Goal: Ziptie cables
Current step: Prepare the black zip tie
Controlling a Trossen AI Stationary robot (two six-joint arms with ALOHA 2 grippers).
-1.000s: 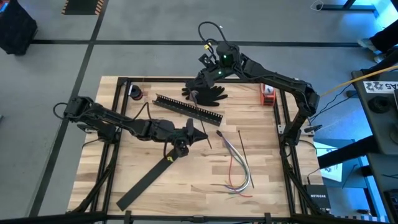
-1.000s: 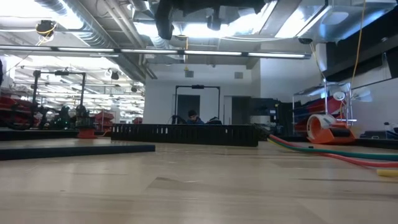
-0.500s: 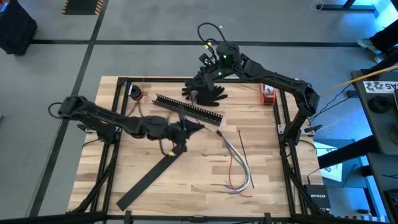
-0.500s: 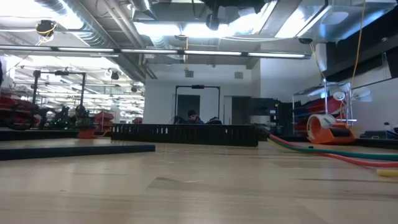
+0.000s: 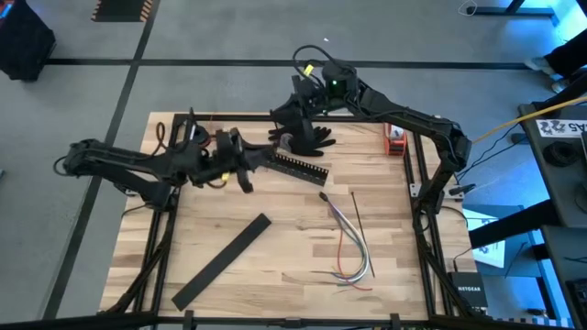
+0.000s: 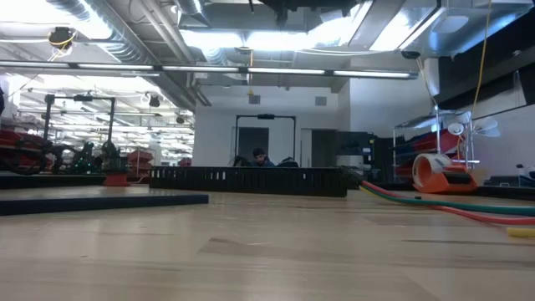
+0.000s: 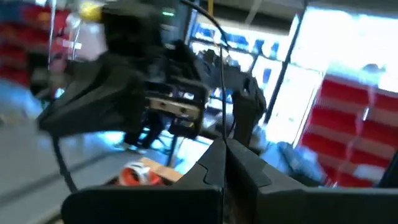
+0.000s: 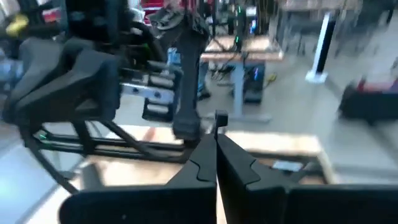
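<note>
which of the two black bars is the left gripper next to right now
The slotted bar at the table's far side; the left gripper is at its end. The plain flat strip lies nearer the front, apart.

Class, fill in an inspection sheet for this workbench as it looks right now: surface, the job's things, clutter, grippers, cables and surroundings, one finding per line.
Surface: wooden table with a black frame around it.
Job's things: the cables lie loose right of centre; another ziptie lies straight beside them, untied.
Clutter: slotted black bar, flat black strip, black glove, orange tape dispenser.
Grippers: left gripper shut, over the table's far left part; right gripper shut, above the far edge near the glove. Each holds a thin black ziptie.
Cables: robot wiring loops above the right arm's wrist.
Surroundings: grey floor; workshop racks in the low view.
</note>
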